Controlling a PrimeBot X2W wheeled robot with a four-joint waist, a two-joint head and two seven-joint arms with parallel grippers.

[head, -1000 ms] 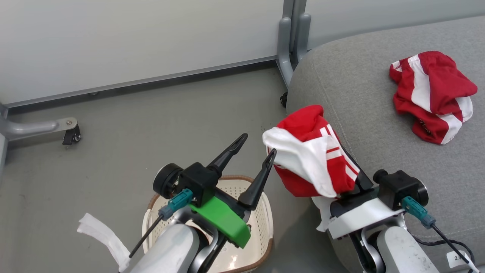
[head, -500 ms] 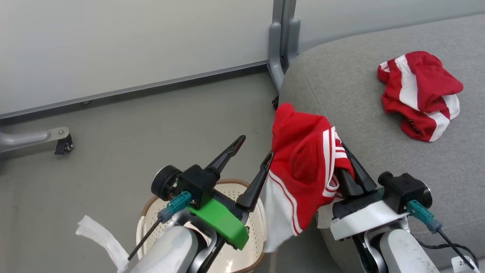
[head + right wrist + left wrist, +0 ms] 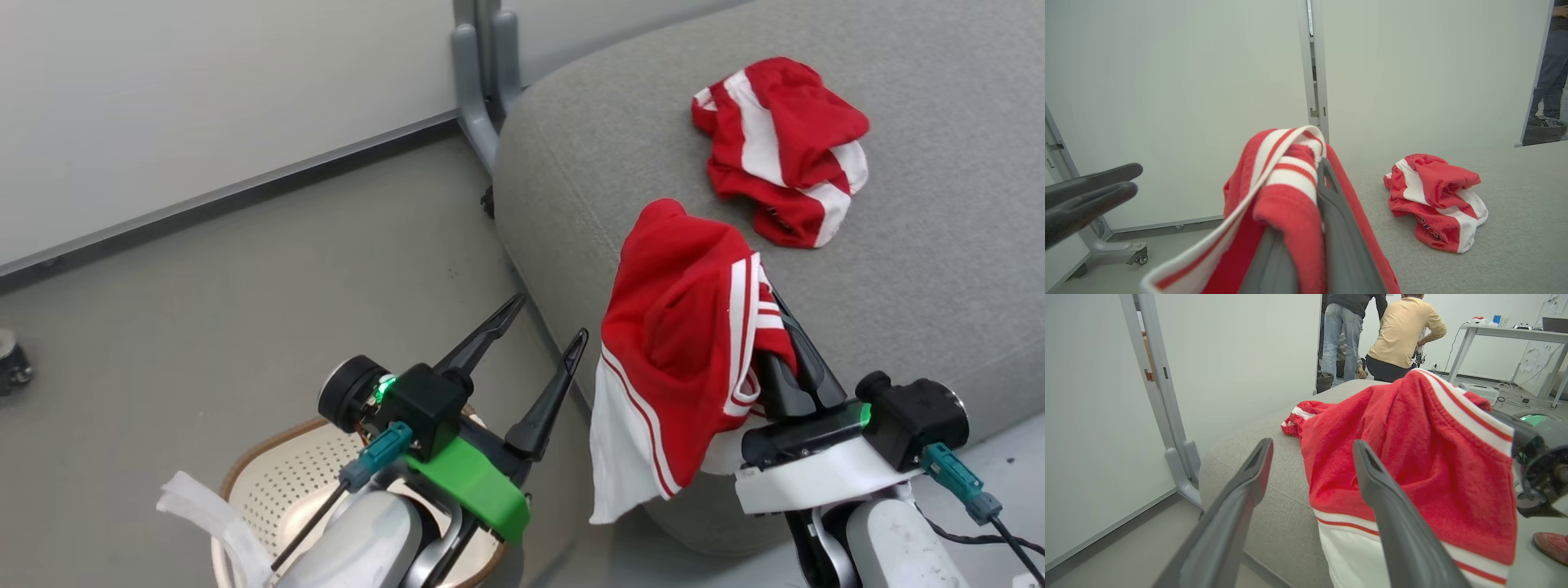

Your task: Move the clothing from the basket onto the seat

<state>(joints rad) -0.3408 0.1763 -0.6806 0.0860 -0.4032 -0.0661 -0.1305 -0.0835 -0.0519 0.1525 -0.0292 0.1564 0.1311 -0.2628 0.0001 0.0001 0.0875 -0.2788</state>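
A red garment with white stripes (image 3: pixel 694 343) hangs from my right gripper (image 3: pixel 782 327), which is shut on its striped band, at the seat's near-left edge. Its white panel droops below the cushion's side. The right wrist view shows the fingers (image 3: pixel 1339 228) pinching the cloth (image 3: pixel 1282 204). A second red and white garment (image 3: pixel 780 147) lies crumpled on the grey seat (image 3: pixel 939 269). My left gripper (image 3: pixel 549 318) is open and holds nothing, above the floor left of the seat, over the cream basket (image 3: pixel 277 482).
A grey partition post and foot (image 3: pixel 478 82) stand on the floor against the seat's far-left corner. A caster (image 3: pixel 12 363) sits at the left edge. In the left wrist view, people (image 3: pixel 1404 335) and a table (image 3: pixel 1506 332) are beyond the seat.
The head camera has turned, shifting the whole picture left. The held garment has unfurled from a bunch and now hangs down, and it sits further over the seat's edge.
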